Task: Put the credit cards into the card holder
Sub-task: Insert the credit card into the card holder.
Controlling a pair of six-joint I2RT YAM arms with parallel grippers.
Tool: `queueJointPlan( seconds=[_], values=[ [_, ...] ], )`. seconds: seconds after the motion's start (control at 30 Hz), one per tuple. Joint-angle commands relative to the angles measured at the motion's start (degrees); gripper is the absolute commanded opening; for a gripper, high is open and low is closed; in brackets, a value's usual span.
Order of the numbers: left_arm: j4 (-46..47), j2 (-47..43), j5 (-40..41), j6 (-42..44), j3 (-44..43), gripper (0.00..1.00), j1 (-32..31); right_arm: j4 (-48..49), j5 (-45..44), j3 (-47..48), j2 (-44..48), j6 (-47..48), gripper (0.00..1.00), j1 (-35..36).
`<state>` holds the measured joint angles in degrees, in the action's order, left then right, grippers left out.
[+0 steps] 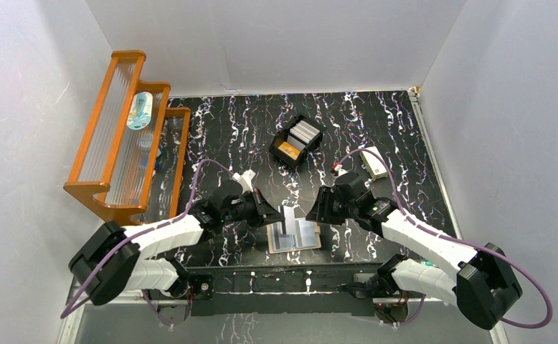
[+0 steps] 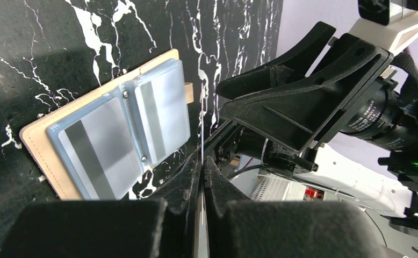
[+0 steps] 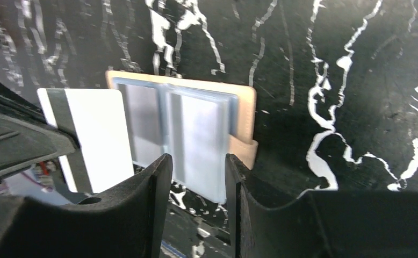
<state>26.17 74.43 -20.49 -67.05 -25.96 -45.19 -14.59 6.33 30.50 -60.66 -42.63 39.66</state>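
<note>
The card holder (image 1: pixel 295 238) is laid open on the table (image 1: pixel 211 129) between the two arms, with its clear sleeves turned up. One credit card (image 3: pixel 96 134) is held on edge over it, pinched in the left gripper (image 2: pixel 202 164); whether the card touches the sleeves cannot be told. From the left wrist the card is seen only edge-on, as a thin line between closed fingers. Its white face and dark stripe are shown by the right wrist and the top view. The right gripper (image 3: pixel 196 177) is held close over the holder, its jaws parted a little with nothing between them. More cards (image 1: pixel 306 131) are seen only from above, in a black tray (image 1: pixel 277 152) farther back.
</note>
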Motion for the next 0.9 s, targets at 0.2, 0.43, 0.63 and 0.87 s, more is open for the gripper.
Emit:
queueJointPlan(
  seconds=[0.2,0.43,0.63,0.87],
  values=[
    [7.15,6.95,-0.87,0.89,1.43,0.0,-1.47,5.84,0.45,-4.9,-4.89,0.02,0.41,0.19],
    [4.95,6.47,0.72,2.18,3.23,0.0,-1.48,8.39,1.98,-6.54,-6.74,-1.08,0.36,0.23],
    [3.32,5.17,1.67,3.44,3.61,0.0,-1.47,9.32,2.83,-7.36,-7.41,-2.1,0.32,0.24],
    [3.03,4.23,2.99,3.18,5.83,0.0,-1.47,9.58,3.73,-8.68,-5.9,-3.89,0.28,0.4]
  ],
)
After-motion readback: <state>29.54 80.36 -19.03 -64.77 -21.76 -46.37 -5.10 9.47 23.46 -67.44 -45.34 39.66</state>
